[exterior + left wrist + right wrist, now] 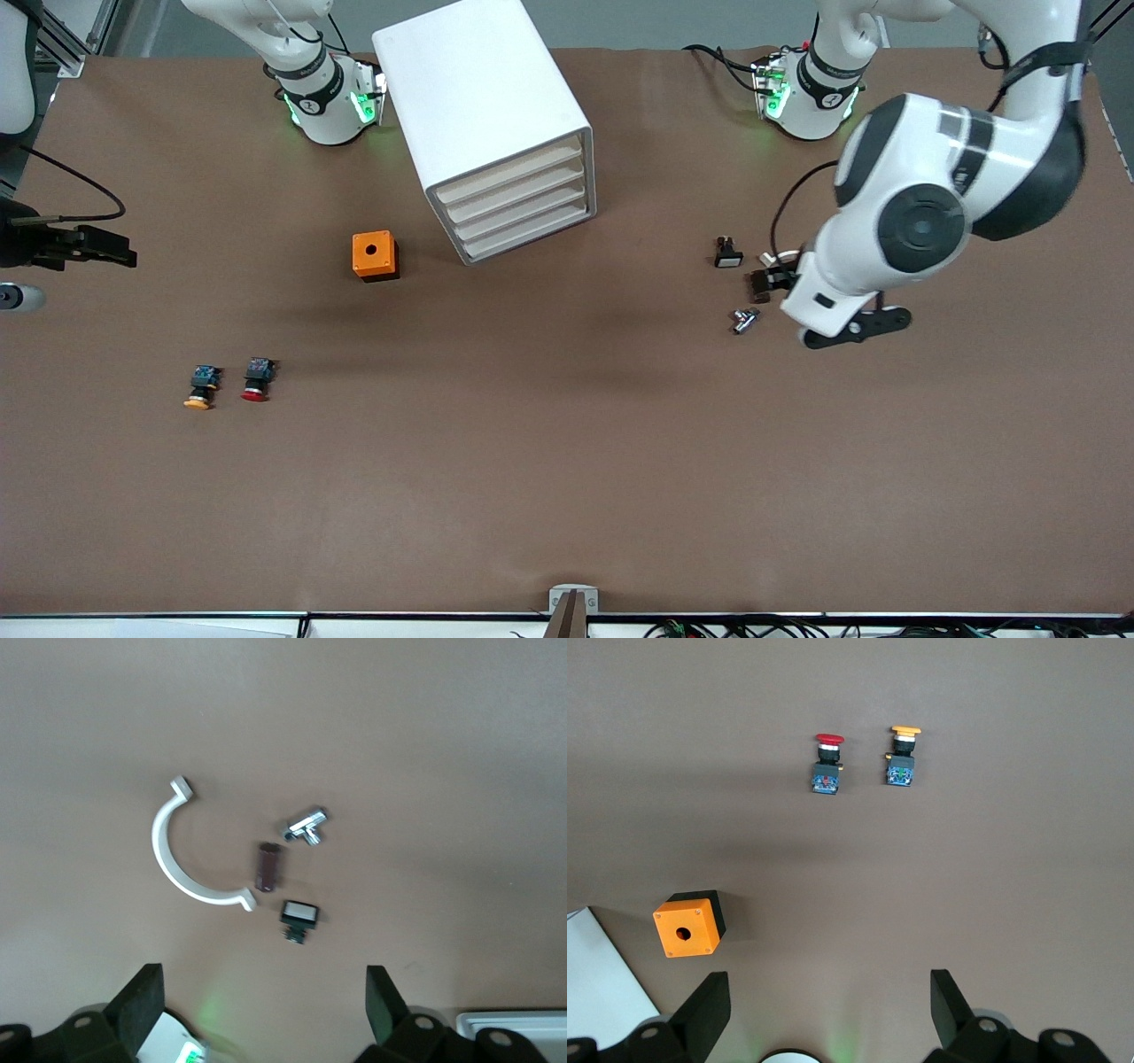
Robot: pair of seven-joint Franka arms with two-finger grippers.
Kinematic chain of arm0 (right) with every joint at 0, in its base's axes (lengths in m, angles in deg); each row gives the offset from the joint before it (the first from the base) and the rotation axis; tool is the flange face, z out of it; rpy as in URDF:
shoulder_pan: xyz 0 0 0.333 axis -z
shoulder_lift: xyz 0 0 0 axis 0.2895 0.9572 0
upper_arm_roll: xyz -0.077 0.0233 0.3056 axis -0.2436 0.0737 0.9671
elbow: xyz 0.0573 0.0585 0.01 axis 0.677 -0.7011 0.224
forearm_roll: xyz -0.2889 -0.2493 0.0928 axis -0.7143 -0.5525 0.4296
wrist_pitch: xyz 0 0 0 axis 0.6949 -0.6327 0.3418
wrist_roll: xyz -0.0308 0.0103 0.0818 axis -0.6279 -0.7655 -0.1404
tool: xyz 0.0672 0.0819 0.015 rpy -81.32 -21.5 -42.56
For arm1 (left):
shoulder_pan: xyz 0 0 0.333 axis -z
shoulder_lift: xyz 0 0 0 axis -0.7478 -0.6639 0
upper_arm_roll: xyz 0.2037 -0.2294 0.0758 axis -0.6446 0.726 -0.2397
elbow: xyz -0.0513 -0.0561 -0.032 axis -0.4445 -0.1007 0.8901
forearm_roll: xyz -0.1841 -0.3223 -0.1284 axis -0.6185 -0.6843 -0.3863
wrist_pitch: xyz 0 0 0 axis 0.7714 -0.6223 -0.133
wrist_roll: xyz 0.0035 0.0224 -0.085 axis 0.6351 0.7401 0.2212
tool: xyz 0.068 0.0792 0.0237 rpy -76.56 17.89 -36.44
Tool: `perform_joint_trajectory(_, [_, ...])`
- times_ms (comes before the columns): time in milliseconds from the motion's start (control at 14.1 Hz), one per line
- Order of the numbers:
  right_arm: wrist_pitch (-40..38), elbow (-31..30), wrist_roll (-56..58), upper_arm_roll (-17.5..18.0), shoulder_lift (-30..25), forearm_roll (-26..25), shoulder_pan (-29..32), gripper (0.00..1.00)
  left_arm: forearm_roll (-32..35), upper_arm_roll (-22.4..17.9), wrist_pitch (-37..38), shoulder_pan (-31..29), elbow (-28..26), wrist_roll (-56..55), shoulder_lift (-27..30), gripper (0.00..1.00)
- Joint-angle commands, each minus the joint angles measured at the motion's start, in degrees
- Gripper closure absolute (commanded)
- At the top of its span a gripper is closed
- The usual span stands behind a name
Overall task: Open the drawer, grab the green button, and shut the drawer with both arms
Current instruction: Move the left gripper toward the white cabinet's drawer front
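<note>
Brown worktop point(567, 461) is spread wide under both arms, and nothing of the task is seen to be done yet. Largest on it, the white cabinet point(483, 106) is set between the two bases, all four cream fronts flush; the drawer point(512, 168), the uppermost one, is shut and untouched. The green button is not to be seen anywhere, so it is judged to lie inside that drawer. Opening, taking and closing are all left.

The left claw point(261, 1005) is held high over the left arm's end of the worktop, well apart from the cabinet, its fingers spread wide with nothing between them. Directly beneath it a white half-ring clip point(190, 850) is seen, with a dark brown block point(268, 865), a chrome fitting point(306, 825) and a white-faced switch point(299, 920) close together beside it.

The right claw point(828, 1005) is likewise spread wide and empty, hung over the right arm's end. Below it an orange box point(687, 926) with a round hole is found close to the cabinet's corner, and further out the red-capped button point(827, 766) and the yellow-capped button point(903, 757) lie side by side.

Nothing is seen standing before the drawer fronts; the approach is judged open to either claw, though the orange box sits near the right claw's likely path.
</note>
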Motion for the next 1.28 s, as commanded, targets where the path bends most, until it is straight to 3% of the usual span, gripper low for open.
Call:
perform_joint_trajectory(0, [-0.8,1.93,-0.13,0.59,0.41,-0.78,0.01,0.0,-3.97,-0.32,1.42,3.41,3.36,-10.76,-3.83,0.0])
perform_joint_trajectory(213, [-1.15,1.93,-3.1,0.68,0.41,0.19,0.01,0.0,-11.54,-0.41,1.34,5.96,8.1,-26.05,-9.45,0.0])
perform_joint_trajectory(497, [-2.73,1.93,-15.05,0.86,0.24,0.54,-2.61,0.0,-16.99,-0.41,-3.39,9.39,9.69,-41.88,-15.34,0.0])
perform_joint_trajectory(709, [-3.0,1.84,-16.39,0.68,0.15,2.81,-3.07,0.0,-24.28,-0.32,-5.6,9.4,10.66,-56.38,-19.3,0.0])
perform_joint_trajectory(1206, [-2.73,1.84,-16.3,0.42,0.32,2.65,-2.01,0.0,-39.23,-0.23,-5.61,8.78,12.33,-73.03,-27.48,0.0])
